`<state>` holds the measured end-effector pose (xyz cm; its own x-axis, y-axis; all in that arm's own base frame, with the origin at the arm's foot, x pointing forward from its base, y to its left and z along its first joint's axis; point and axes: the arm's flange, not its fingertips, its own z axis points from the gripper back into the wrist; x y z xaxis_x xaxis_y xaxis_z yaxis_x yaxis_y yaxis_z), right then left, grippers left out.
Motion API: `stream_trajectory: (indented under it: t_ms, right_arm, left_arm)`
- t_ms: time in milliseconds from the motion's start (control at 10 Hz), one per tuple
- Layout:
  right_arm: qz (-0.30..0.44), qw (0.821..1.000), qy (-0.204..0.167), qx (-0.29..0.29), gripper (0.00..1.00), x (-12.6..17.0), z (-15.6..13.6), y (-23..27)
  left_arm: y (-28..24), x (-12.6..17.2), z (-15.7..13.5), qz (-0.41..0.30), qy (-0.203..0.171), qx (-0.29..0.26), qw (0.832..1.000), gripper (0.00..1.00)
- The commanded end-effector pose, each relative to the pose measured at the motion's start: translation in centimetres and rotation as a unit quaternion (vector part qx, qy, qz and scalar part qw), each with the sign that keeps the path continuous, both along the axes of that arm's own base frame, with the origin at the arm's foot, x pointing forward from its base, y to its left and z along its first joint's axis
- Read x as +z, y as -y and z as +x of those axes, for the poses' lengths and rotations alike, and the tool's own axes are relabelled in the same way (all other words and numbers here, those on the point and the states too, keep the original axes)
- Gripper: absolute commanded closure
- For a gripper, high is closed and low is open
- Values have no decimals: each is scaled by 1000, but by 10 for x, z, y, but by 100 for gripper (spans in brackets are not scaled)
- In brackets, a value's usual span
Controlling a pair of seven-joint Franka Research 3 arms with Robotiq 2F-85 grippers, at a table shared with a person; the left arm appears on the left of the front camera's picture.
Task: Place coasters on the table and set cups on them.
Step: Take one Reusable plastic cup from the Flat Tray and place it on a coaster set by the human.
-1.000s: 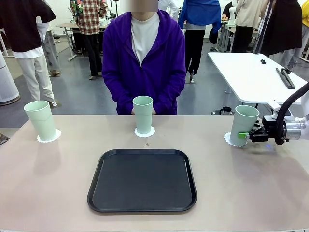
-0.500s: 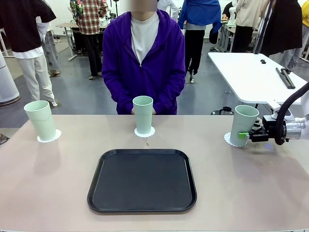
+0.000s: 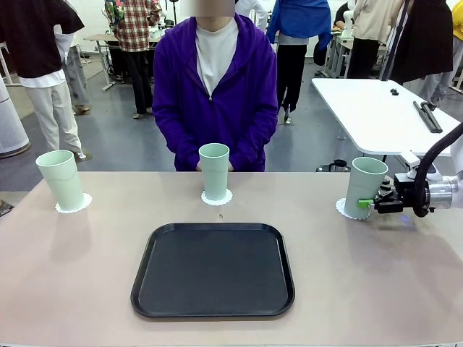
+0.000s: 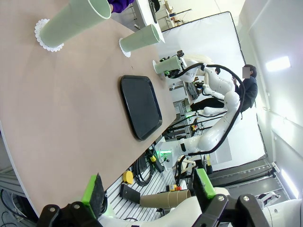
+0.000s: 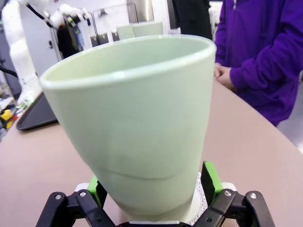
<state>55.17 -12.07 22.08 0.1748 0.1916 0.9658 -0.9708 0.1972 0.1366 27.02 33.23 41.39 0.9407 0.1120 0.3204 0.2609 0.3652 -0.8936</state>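
Observation:
Three pale green cups stand upright on white scalloped coasters on the beige table (image 3: 87,275). The left cup (image 3: 62,180) is on a coaster (image 3: 74,204), and the middle cup (image 3: 214,170) on a coaster (image 3: 216,198) in front of the person. The right cup (image 3: 365,186) is on a coaster (image 3: 339,209). My right gripper (image 3: 369,204) comes in level from the right, open, with its green pads (image 5: 210,177) either side of that cup's (image 5: 137,127) base. My left gripper (image 4: 147,189) hangs open off the table's left end, holding nothing, with the left cup (image 4: 71,23) far ahead.
A black tray (image 3: 213,269) lies in the middle of the table, nearer my side. The person in a purple hoodie (image 3: 217,87) stands at the far edge, hands behind the middle cup. A white table (image 3: 376,108) stands beyond on the right.
My right gripper has drawn back very slightly to the right from the right cup. The cups, coasters and tray have not moved.

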Motion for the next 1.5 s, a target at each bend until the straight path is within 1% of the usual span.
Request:
stream_trajectory:
  t_ms: [0,300,500,600,700,800,900,1000,1100,1200,1300,1400]
  right_arm:
    - [-43,999,-24,5,0,4,5,6]
    - [-103,994,-39,-11,0,7,-2,15]
    - [-142,989,-37,-27,0,20,-14,27]
    - [-166,985,-37,-39,0,31,-24,37]
    - [-205,976,-43,-52,0,42,-35,47]
    - [-252,964,-64,-56,0,53,-50,54]
    - [-265,958,-85,-72,0,70,-66,52]
    - [-247,960,-101,-86,0,100,-86,40]
    - [-232,964,-96,-83,0,129,-103,28]
    - [-238,956,-133,-112,0,154,-116,16]
    - [-253,944,-161,-134,0,176,-129,4]
    - [-271,930,-195,-152,0,197,-145,-11]
  left_arm:
    - [-1,2,-2,-2,2,1,1000,0]
    - [-1,2,-2,-2,2,1,1000,0]
    - [-1,2,-2,-2,2,1,1000,0]
    - [-1,2,-2,-2,2,1,1000,0]
    - [-1,2,-2,-2,2,1,1000,0]
    - [-1,2,-2,-2,2,1,1000,0]
    - [-1,2,-2,-2,2,1,1000,0]
    - [-1,2,-2,-2,2,1,1000,0]
    - [-1,2,-2,-2,2,1,1000,0]
    - [-1,2,-2,-2,2,1,1000,0]
    - [-1,2,-2,-2,2,1,1000,0]
    - [-1,2,-2,-2,2,1,1000,0]
